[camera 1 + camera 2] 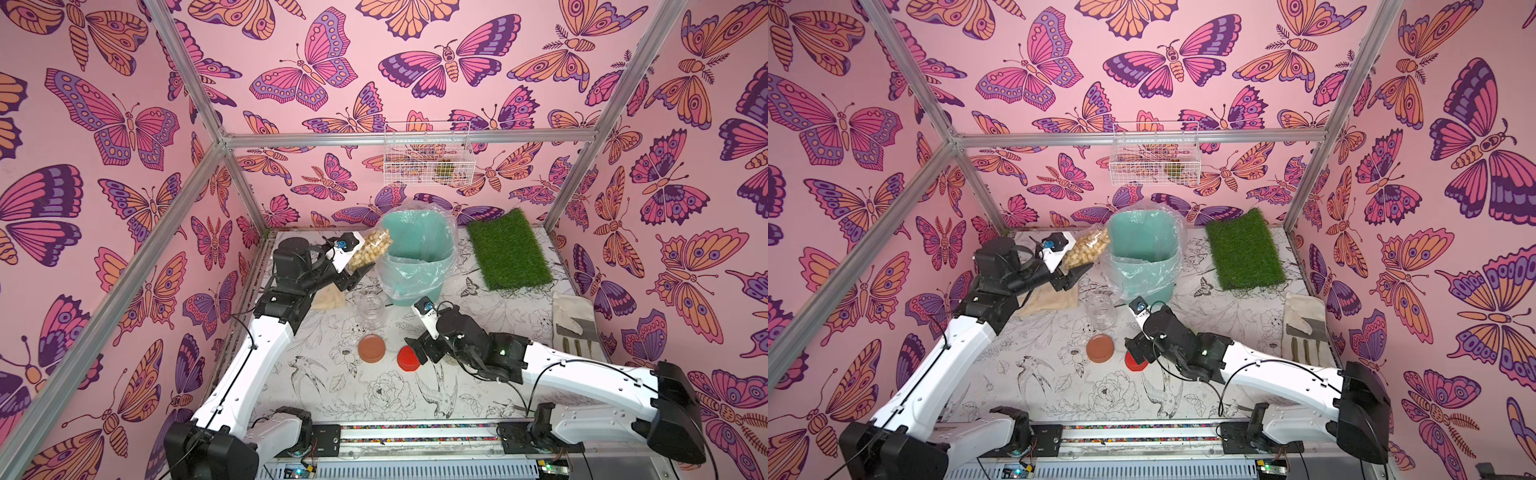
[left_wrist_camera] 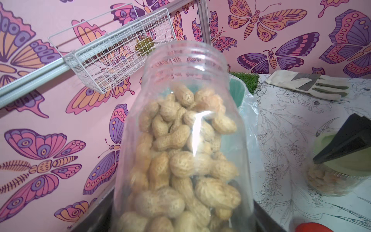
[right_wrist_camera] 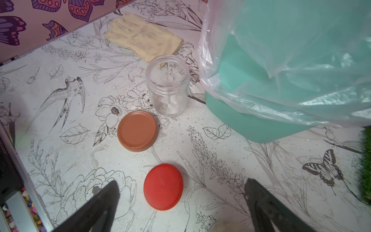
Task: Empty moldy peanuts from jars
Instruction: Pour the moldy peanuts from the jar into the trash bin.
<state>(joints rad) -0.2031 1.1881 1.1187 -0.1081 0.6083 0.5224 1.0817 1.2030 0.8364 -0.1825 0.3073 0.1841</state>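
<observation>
Left gripper (image 1: 353,266) is clamped on a lidless jar (image 1: 371,249), raised off the table (image 1: 291,374). The jar is tilted, mouth toward the mint bin (image 1: 409,297), just beside the liner rim. Peanuts (image 2: 180,160) fill the jar to below the neck. A beige glove (image 1: 328,300) lies flat under that arm. The empty jar (image 1: 372,311) stands upright with no lid, near the bin's front. The brown lid (image 1: 371,348) is flat on the table just in front of the empty jar. The red lid (image 1: 409,357) is flat beside it, not touching. Right gripper (image 3: 181,181) hangs over the red lid, jaws spread wide, holding nothing. A green-lidded jar (image 2: 337,172) with peanuts stands upright, partly hidden by a fingertip in the left wrist view. A grass mat (image 1: 505,249) lies right of the bin, and a striped glove (image 1: 575,316) lies far right.
</observation>
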